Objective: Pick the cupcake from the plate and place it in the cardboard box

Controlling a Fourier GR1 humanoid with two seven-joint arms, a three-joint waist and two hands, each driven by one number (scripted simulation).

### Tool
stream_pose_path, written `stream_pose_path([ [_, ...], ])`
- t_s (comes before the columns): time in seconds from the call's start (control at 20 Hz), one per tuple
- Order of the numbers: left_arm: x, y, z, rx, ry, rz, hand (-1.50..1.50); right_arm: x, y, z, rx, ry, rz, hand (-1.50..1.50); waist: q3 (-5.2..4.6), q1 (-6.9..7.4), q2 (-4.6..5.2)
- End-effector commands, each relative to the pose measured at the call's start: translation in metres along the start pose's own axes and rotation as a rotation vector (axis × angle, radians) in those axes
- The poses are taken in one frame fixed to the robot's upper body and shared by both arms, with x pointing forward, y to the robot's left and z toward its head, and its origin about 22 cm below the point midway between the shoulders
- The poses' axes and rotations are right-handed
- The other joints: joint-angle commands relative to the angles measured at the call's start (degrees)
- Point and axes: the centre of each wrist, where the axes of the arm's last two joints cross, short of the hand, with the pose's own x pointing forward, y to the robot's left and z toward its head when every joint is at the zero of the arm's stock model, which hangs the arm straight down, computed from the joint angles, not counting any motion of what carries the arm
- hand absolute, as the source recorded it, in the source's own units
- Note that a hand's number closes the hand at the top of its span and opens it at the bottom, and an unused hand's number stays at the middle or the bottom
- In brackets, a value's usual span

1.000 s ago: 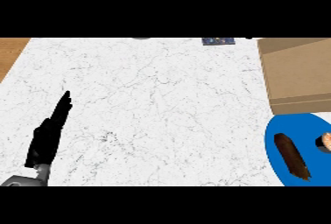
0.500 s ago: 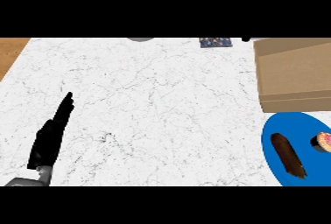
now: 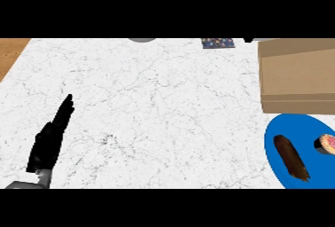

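Note:
A blue plate [image 3: 281, 133] lies at the lower right, cut off by the view's right edge. On it, at that edge, sits the cupcake [image 3: 326, 143], pink on top with a dark wrapper. A long brown pastry [image 3: 292, 157] lies on the plate to the cupcake's left. Just behind the plate stands the cardboard box [image 3: 297, 73], its top facing me. My left hand [image 3: 52, 137] rests at the lower left with straight fingers pointing up the counter, holding nothing. My right hand does not show.
The white marble counter [image 3: 157, 102] fills the view, with a wooden strip [image 3: 9, 51] at the far left. At the back edge a grey round object [image 3: 141, 40] and a small dark patterned item [image 3: 217, 43] peek in.
The view has shifted, so the box and plate now lie further left and show more. The left hand has barely moved.

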Motion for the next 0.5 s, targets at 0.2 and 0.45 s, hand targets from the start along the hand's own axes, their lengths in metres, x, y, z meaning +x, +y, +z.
stream_pose_path([
  [0.2,-0.002,-0.001,-0.004,-0.005,-0.011,0.012,0.00,0.002,0.039,-0.016,0.127,0.055,0.071,-1.50,1.32,1.68,2.04],
  [0.45,-0.007,-0.001,-0.003,0.024,-0.015,-0.006,0.00,-0.002,0.041,-0.010,0.130,0.051,0.072,-1.50,1.29,0.75,1.82],
])
